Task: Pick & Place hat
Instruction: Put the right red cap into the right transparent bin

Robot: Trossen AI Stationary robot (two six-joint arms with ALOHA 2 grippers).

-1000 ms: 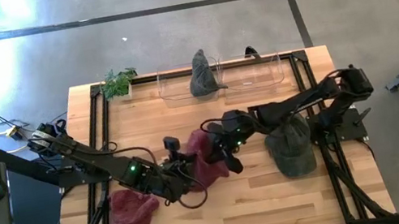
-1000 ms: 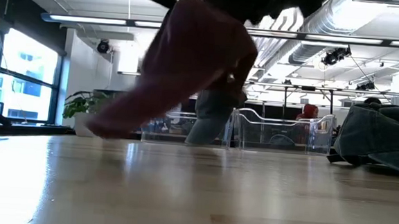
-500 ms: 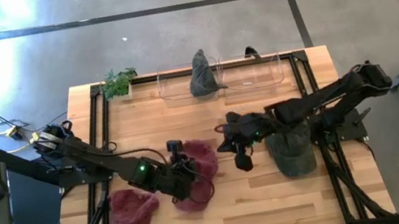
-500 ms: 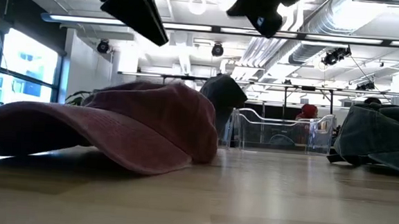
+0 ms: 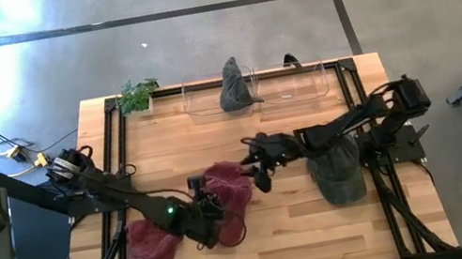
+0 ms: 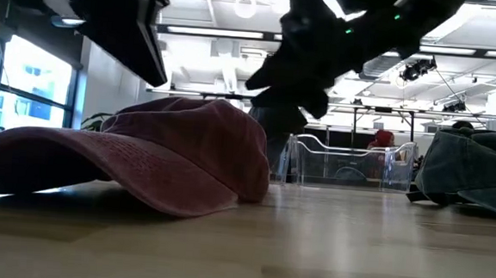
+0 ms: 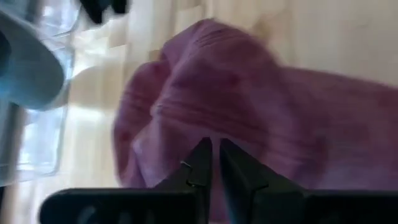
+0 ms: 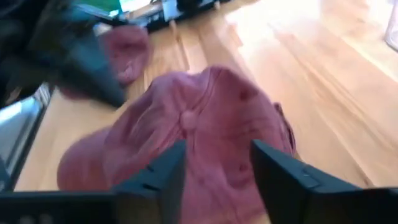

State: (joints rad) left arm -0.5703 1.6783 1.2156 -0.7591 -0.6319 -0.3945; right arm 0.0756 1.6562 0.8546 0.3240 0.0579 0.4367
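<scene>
Landmark: the red cap lying near the middle of the wooden table.

Left arm: reaches in a long diagonal from the table's left edge, low over the wood, ending over the cap's near side. Left gripper sits just above the cap; in the left wrist view its fingers stand almost together, a thin slit between them, holding nothing, tips aimed at the crown.

Right arm: extends from its base at the table's right side toward the cap, with the elbow raised. Right gripper hovers just beside the cap's far-right edge, clear of the fabric. In the right wrist view the fingers are spread wide with the cap framed between them farther off; nothing held.

Red cap: rests on the table on its own, crown up, brim arched over the wood in the low view. Washed, faded red fabric, seamed panels, button on top, crown slightly slumped and creased.

Other items: a second red cap lies left of the landmark cap, beyond the left arm, near the table's front left. A grey-green cap lies well to the right, under the right arm. A clear tray sits along the far edge, with a grey cap standing upright in it.
</scene>
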